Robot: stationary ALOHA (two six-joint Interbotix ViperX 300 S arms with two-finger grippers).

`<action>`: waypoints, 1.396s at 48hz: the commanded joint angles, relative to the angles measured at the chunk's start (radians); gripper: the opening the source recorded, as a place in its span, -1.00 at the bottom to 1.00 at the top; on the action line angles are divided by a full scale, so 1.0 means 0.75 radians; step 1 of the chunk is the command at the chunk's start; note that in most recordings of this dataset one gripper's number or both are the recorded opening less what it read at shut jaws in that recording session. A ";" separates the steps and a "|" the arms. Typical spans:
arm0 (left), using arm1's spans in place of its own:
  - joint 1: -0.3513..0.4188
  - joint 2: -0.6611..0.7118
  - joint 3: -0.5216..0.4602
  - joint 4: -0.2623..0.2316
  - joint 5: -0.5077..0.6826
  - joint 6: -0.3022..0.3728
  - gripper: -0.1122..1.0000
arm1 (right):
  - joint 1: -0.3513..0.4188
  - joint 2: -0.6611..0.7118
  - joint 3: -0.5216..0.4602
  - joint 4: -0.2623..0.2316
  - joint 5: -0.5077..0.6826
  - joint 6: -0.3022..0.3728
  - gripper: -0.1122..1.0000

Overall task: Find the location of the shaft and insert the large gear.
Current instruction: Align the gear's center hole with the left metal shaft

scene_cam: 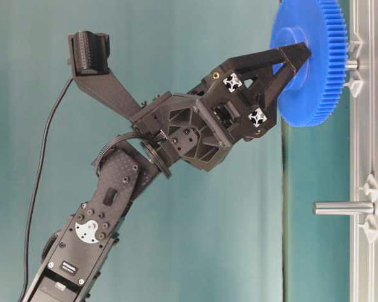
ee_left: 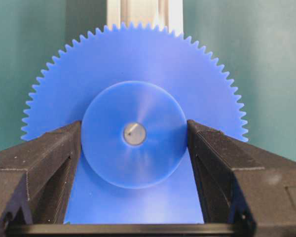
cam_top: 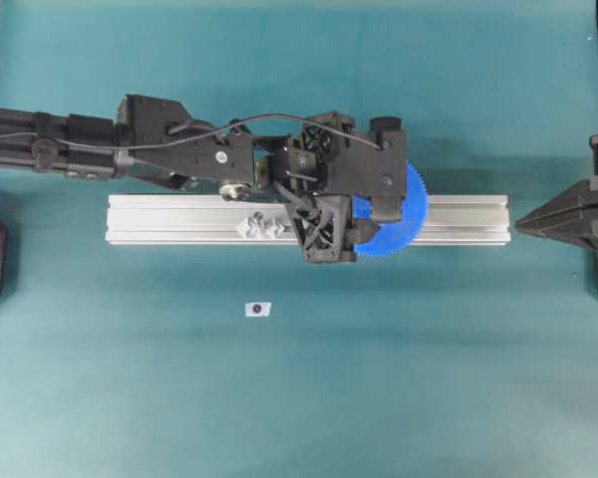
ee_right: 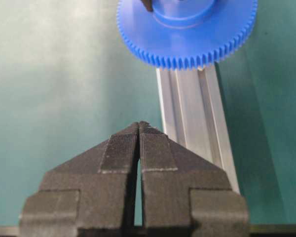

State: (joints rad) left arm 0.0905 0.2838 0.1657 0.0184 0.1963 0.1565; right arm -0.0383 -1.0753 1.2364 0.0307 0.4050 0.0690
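The left hand [cam_top: 364,214] reaches across the middle, fingers clamped wide; the right hand [ee_right: 139,129] rests closed, well apart.

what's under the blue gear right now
The aluminium rail runs beneath the large gear. The shaft shows end-on in the hub's centre hole. The gear covers the rest of the pin and the rail directly below it.

We see even, soft, diffuse light across all views; no hard shadows. Faint shadow band on table [cam_top: 299,398] along far side of aluminium rail [cam_top: 179,219], beneath left arm. Rail shows mild glare. Large gear [ee_left: 133,133] sharp in left wrist view, hub with radial sheen; left gripper's fingers [ee_left: 34,173] close, slightly soft. Overhead view somewhat grainy.
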 commanded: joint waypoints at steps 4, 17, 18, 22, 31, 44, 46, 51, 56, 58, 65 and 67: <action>0.051 -0.010 -0.029 0.004 -0.002 0.004 0.47 | -0.002 0.006 -0.016 0.000 -0.012 0.012 -0.77; 0.088 -0.006 -0.027 0.004 -0.002 0.008 0.47 | -0.002 -0.008 -0.014 0.000 -0.012 0.012 -0.77; 0.090 -0.006 -0.025 0.004 -0.004 0.008 0.47 | -0.002 -0.008 -0.016 0.000 -0.012 0.012 -0.77; 0.092 -0.006 -0.022 0.004 0.000 0.008 0.47 | -0.002 -0.012 -0.014 0.000 -0.012 0.012 -0.77; 0.092 -0.012 -0.020 0.002 0.067 0.008 0.47 | -0.002 -0.012 -0.014 0.000 -0.012 0.012 -0.77; 0.092 -0.018 -0.012 0.002 0.137 0.010 0.47 | -0.002 -0.012 -0.010 0.000 -0.014 0.012 -0.77; 0.092 -0.022 -0.012 0.002 0.137 0.008 0.47 | -0.002 -0.012 -0.010 0.000 -0.012 0.012 -0.77; 0.090 -0.039 -0.010 0.004 0.145 0.008 0.47 | -0.002 -0.012 -0.010 0.000 -0.012 0.012 -0.77; 0.082 -0.055 -0.008 0.002 0.170 0.004 0.47 | -0.002 -0.012 -0.010 0.000 -0.012 0.012 -0.77; 0.076 -0.057 -0.008 0.002 0.180 0.002 0.47 | -0.002 -0.012 -0.008 0.000 -0.014 0.012 -0.77; 0.045 -0.057 -0.004 0.004 0.221 0.000 0.47 | -0.006 -0.012 -0.006 0.000 -0.012 0.012 -0.77; 0.033 -0.057 -0.002 0.004 0.221 0.000 0.47 | -0.006 -0.014 -0.006 0.000 -0.012 0.012 -0.77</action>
State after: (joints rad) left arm 0.1365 0.2761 0.1703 0.0184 0.3590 0.1580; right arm -0.0399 -1.0907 1.2425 0.0307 0.4034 0.0690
